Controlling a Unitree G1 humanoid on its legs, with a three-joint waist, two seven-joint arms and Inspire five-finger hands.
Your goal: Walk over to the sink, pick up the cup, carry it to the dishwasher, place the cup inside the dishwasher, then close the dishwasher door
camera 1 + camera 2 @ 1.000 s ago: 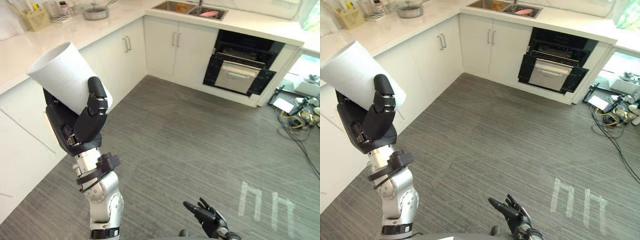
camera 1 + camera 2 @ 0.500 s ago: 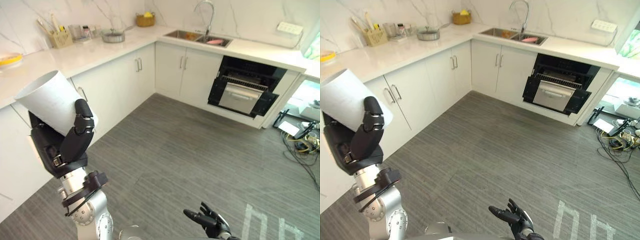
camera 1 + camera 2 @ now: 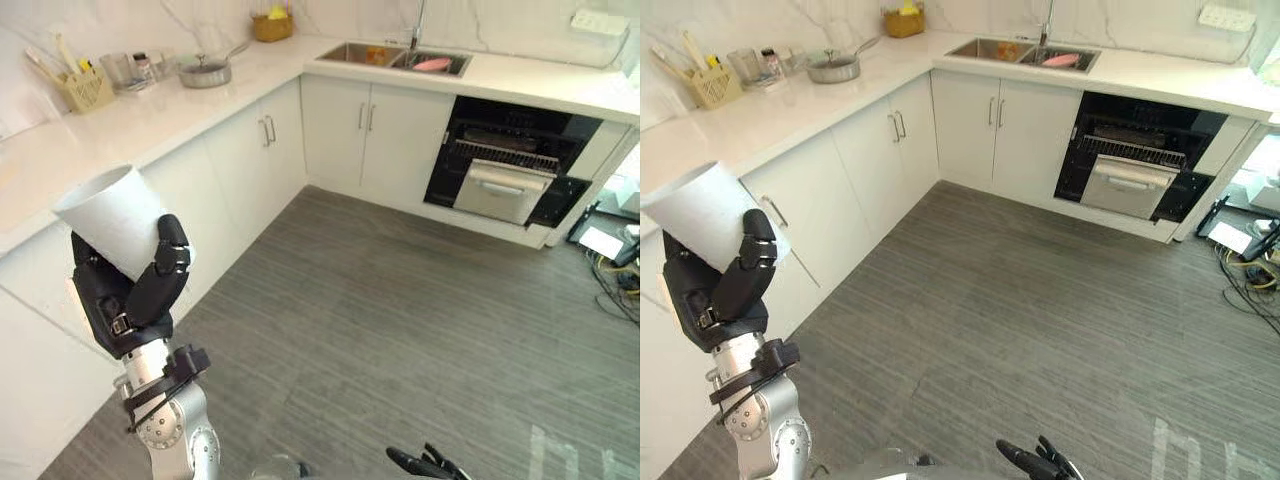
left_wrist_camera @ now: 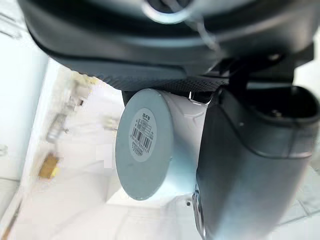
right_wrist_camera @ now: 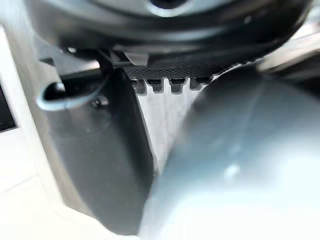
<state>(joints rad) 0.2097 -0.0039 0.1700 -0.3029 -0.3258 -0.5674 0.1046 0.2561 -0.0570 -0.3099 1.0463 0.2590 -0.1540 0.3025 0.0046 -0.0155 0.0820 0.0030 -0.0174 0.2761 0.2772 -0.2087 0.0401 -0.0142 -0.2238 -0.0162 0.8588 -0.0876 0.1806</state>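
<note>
Left eye view: dark left hand (image 3: 118, 303) grips tilted white tapered cup (image 3: 112, 218); right hand (image 3: 425, 466) hangs low, fingers extended, empty.

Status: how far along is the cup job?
Pickup done: the white tapered cup is gripped in the left hand, away from the steel sink. In hand: carrying. Left: reach the black dishwasher across the floor, load the cup, shut its open door. Right hand idle, open.

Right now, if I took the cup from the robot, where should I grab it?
Probably the bare upper wall below the rim, from above: the left robot hand wraps the lower half of the cup, mouth tilted up.
</note>
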